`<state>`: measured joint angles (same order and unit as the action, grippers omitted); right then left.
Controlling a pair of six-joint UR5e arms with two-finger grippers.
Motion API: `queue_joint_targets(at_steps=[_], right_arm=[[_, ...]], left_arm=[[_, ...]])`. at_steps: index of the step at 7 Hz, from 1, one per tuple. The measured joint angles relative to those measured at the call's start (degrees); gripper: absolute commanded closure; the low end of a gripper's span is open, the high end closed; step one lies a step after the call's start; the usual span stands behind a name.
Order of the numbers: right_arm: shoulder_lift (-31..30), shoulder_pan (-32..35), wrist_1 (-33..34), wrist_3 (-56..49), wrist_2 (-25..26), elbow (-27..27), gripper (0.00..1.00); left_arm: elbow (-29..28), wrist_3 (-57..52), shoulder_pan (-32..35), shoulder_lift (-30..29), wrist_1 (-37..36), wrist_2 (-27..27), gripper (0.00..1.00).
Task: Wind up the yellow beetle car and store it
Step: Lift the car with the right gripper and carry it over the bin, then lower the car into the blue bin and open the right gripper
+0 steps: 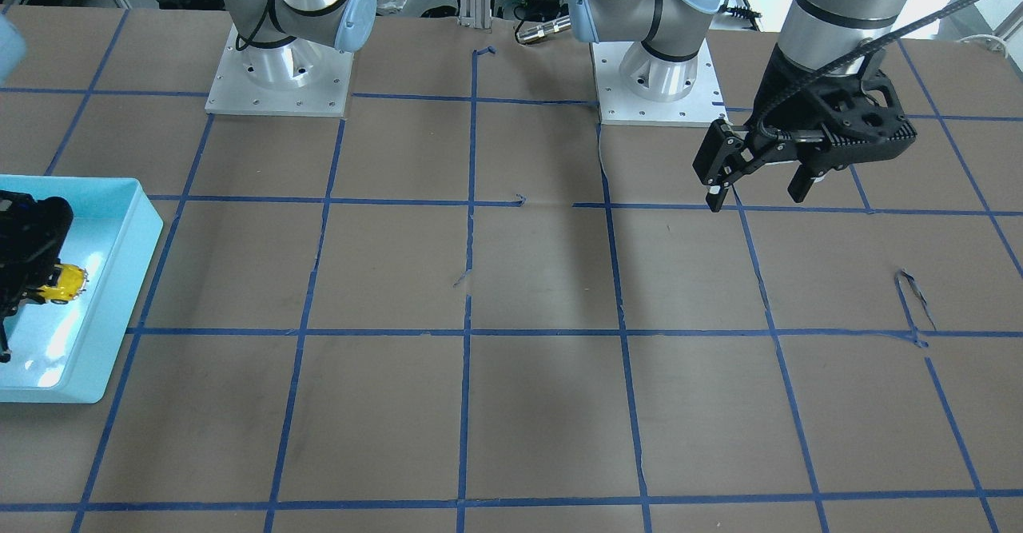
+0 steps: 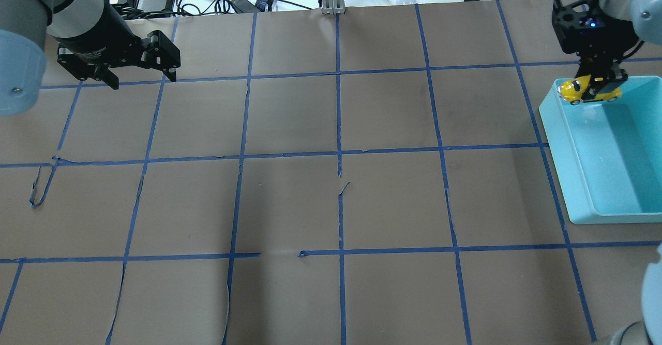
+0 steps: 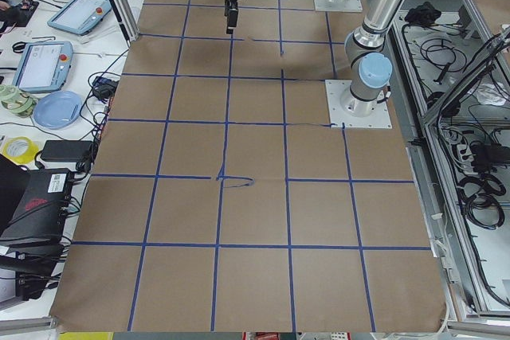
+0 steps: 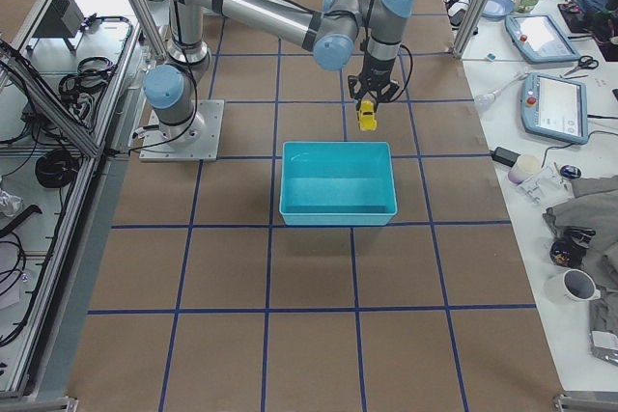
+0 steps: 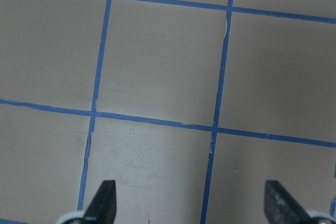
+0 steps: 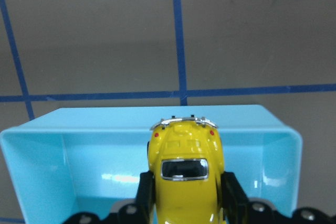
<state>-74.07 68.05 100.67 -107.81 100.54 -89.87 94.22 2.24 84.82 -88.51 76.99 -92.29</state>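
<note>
- The right gripper [image 6: 186, 193] has its fingers [image 6: 146, 195] pressed on the two flanks of the yellow car [image 6: 184, 153], closed only as far as the body allows. The roof and a dark window show between them.
- The car hangs over the inside of the blue bin [image 6: 105, 115], close to one end wall. It seems clear of the floor, though how far up it is I cannot tell.
- The step in hand looks like the storing. It would go best by moving a little further from that end wall, so the car cannot catch the rim.
- Then lower it straight down until the wheels are just above the bin floor before letting go. If the spring is wound, a drop may send the car skidding or tip it over.
- Part the fingers gently and evenly, then lift straight up so neither pad drags the car along.
- The left gripper [image 2: 142, 78] is spread wide and holds nothing. It hovers over bare brown table [image 2: 336, 205], well apart from the bin, and need not move.
</note>
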Motion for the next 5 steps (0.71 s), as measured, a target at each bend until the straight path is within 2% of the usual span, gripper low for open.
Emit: queue_joint_targets(at_steps=[2, 5], right_arm=[[0.3, -5.8, 3.7, -5.2, 0.3, -5.0, 1.00], [1.8, -9.8, 16.5, -10.0, 0.7, -13.4, 1.00]], left_arm=[[-0.1, 0.0, 0.0, 0.0, 0.0, 0.0, 0.00], [-0.2, 0.1, 0.0, -0.1, 0.4, -0.2, 0.00]])
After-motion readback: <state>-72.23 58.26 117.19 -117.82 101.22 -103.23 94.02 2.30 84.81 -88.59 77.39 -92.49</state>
